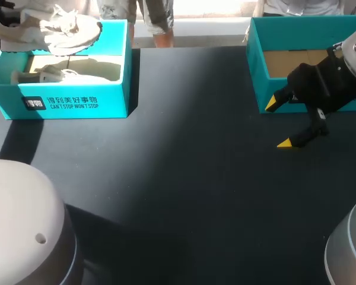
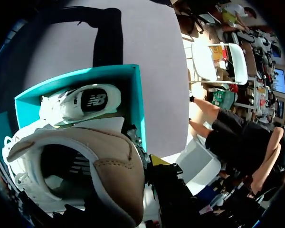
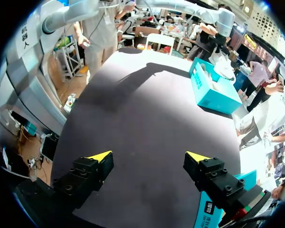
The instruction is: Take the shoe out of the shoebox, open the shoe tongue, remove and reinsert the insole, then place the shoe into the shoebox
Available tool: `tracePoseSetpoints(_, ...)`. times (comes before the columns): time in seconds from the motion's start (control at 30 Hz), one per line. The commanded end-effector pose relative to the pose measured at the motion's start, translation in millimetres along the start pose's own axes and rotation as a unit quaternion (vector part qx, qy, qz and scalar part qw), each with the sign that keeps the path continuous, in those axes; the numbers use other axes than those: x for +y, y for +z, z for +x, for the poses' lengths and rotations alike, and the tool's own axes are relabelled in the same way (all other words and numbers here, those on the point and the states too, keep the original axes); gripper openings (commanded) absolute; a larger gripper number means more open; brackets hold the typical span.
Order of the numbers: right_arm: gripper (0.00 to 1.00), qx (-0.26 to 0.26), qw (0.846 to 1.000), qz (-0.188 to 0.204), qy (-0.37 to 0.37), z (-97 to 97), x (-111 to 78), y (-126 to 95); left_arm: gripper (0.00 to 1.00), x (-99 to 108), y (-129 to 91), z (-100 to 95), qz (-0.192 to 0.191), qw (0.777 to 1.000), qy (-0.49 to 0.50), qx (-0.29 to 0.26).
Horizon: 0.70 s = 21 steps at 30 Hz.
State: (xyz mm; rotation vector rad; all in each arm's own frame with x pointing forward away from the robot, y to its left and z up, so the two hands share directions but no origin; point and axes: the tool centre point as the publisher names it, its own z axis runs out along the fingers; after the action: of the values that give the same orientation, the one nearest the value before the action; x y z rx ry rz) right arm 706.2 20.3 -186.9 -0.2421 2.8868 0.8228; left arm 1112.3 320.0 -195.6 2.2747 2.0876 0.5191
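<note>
A pale sneaker hangs above the teal shoebox at the back left. In the left wrist view its tan heel collar fills the foreground, and my left gripper is shut on the heel wall, with one yellow tip showing. A second sneaker lies in the shoebox beneath. My right gripper stands open over the table beside the right-hand box, nothing between its fingers. From the right wrist view the right gripper looks across the table at the far shoebox.
A second teal box with a bare cardboard floor stands at the back right, just behind my right gripper. The dark tabletop stretches between the two boxes. My arms' pale bases fill the front corners.
</note>
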Motion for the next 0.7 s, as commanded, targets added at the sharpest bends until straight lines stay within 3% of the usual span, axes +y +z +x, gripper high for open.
tracePoseSetpoints(0.03,1.0,0.001,1.0,0.001,0.0,-1.2,-0.1,1.0,0.0,26.9,17.4,-3.0,0.024,1.0,0.004,0.0)
tracePoseSetpoints(0.37,1.0,0.001,1.0,0.001,0.0,-1.2,-0.1,1.0,0.0,49.5,48.3,-9.3,0.048,0.999,0.007,-0.014)
tracePoseSetpoints(0.7,1.0,0.001,1.0,0.001,0.0,-1.2,-0.1,1.0,0.0,45.0,79.7,-19.6,0.056,0.998,0.011,-0.022)
